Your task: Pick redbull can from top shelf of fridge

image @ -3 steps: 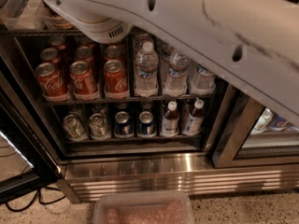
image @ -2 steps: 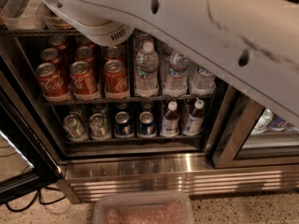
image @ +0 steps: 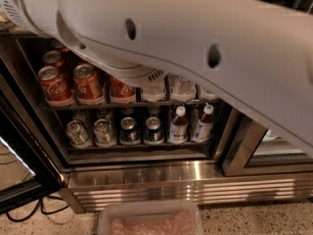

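Observation:
The fridge (image: 171, 180) is a drinks cooler with a stainless steel base, and its glass door (image: 19, 151) stands open at the left. My white arm (image: 195, 43) crosses the whole upper part of the camera view. It hides the top shelf and any redbull can. The gripper is out of view, past the arm's end. Below the arm I see a rack of red cola cans (image: 54, 82) with water bottles (image: 183, 87) beside them.
The lowest rack holds several silver and blue cans (image: 129, 129) and two small bottles (image: 178, 124). A clear plastic container (image: 149, 219) sits on the floor in front. Cables (image: 29, 212) lie at the lower left. A second cooler door frame (image: 244, 146) stands at the right.
My arm has swung lower across the view and now covers the tops of the water bottles and more of the cola rack. The fridge contents have not moved.

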Motion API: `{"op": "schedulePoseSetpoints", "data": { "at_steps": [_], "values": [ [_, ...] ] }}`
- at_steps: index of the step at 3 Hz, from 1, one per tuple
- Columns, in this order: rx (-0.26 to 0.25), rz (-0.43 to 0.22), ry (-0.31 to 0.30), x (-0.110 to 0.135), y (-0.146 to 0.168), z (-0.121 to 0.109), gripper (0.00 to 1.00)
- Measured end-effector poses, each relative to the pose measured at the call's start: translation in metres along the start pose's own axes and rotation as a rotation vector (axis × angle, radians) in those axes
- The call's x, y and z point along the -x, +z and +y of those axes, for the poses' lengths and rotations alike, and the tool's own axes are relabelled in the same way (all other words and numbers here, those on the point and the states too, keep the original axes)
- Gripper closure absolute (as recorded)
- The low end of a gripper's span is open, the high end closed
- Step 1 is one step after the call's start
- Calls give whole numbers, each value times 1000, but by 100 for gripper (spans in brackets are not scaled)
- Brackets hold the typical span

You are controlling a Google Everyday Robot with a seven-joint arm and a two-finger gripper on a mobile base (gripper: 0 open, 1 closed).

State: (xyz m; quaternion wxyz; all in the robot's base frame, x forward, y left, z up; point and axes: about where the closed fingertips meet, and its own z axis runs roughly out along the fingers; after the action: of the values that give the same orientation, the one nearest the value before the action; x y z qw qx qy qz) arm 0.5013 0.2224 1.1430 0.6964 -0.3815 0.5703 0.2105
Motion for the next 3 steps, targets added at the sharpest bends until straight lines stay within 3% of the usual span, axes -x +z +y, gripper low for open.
{"op": "schedulePoseSetpoints", "data": {
  "at_steps": [1, 2, 3],
  "values": [
    [11, 54, 20, -4, -41, 12, 100],
    [-10, 98, 9, -9, -77, 5, 100],
    [-9, 98, 5, -8, -79, 6, 100]
  ]
}}
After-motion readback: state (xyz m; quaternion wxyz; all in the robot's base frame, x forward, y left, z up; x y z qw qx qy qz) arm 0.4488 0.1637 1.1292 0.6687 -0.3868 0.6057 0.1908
